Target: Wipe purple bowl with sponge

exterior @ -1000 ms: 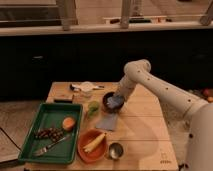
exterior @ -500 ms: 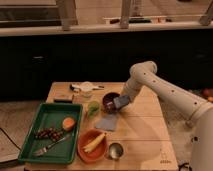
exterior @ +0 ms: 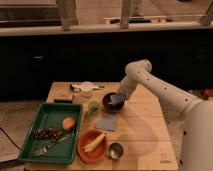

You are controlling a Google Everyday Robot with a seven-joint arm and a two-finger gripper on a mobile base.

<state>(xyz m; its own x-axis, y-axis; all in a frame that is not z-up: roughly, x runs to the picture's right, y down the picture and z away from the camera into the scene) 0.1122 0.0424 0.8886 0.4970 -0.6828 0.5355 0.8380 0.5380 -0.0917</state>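
Note:
The purple bowl (exterior: 109, 103) stands on the wooden table (exterior: 145, 130), a little right of centre. My gripper (exterior: 118, 98) reaches down from the white arm (exterior: 150, 82) into the bowl's right side. It is shut on the sponge (exterior: 116, 100), a small pale blue-grey block that rests against the bowl's inner right wall.
A flat grey-blue cloth (exterior: 107, 122) lies just in front of the bowl. An orange bowl (exterior: 85, 148) holding a banana and a small metal cup (exterior: 116, 150) stand near the front edge. A green tray (exterior: 35, 120) with food is at the left. A brown block (exterior: 63, 96) lies behind it.
The gripper with the sponge has shifted slightly to the left across the bowl, and the arm's elbow has swung slightly left. Less of the bowl's left side shows now.

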